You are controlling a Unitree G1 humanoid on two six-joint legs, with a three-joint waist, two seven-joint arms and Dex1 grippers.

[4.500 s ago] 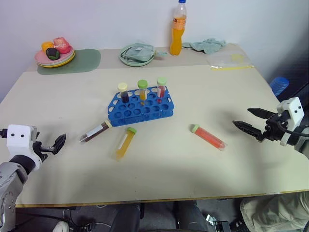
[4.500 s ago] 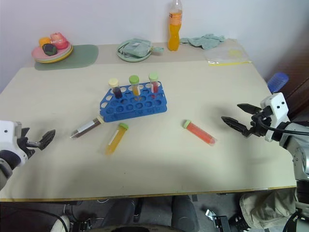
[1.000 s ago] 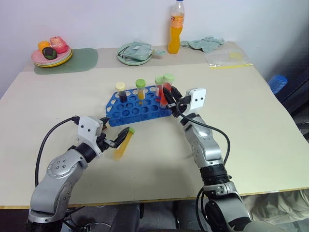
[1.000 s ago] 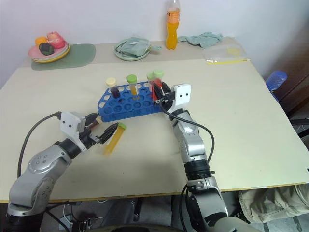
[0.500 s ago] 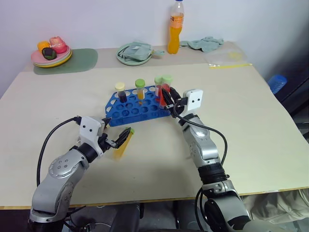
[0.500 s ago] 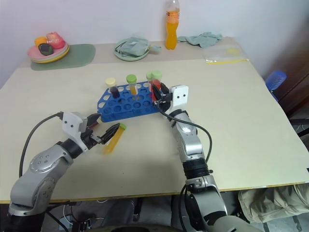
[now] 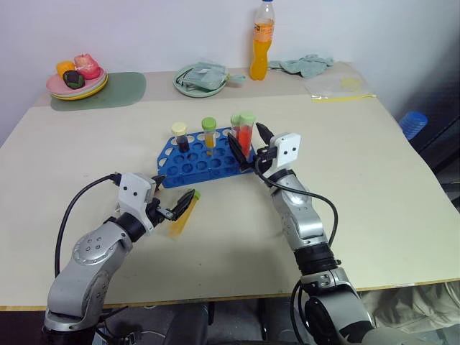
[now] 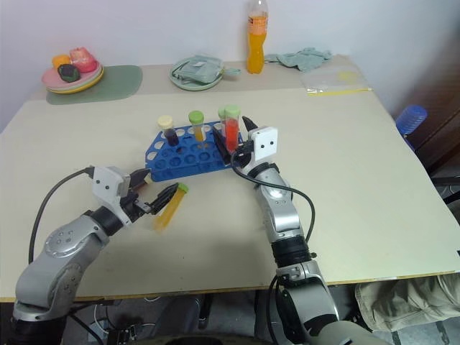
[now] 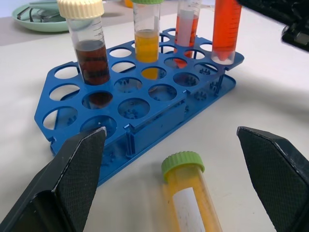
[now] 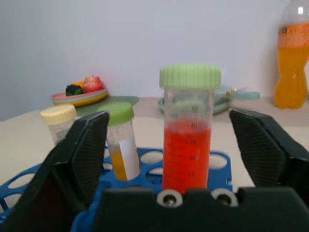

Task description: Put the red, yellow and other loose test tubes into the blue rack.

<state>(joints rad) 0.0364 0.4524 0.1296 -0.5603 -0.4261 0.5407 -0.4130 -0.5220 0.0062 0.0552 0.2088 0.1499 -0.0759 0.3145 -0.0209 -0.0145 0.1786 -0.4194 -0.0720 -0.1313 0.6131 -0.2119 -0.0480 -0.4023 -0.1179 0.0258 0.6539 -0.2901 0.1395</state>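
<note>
While the red tube point(image 8: 231, 134) stood upright in a hole at the right end of the blue rack point(image 8: 188, 153), the right gripper point(image 8: 240, 140) sat just beside it with its jaws spread wide, one finger on each side of the tube and neither touching it in the right wrist view, which reads as a release made so the tube could rest in its hole without being tipped. The rack lay near the middle of the table point(image 8: 359, 172) and also carried a dark tube point(image 8: 169, 132) with a cream cap, a yellow-orange tube with a green cap point(image 8: 198, 126) and a paler red tube point(image 9: 185, 29) along its far row, all upright, because the holes hold them around their lower bodies. Nearer and to the left, the yellow tube point(image 8: 168, 206) lay on its side on the table just in front of the rack, green cap toward the rack. The left gripper point(image 8: 157, 198) waited low at that tube with its jaws fully apart, straddling it without contact, as if lined up to close across the body. Judging by this, the red tube's step looked done and the yellow one was next; a tube on its side may roll when pinched.
</note>
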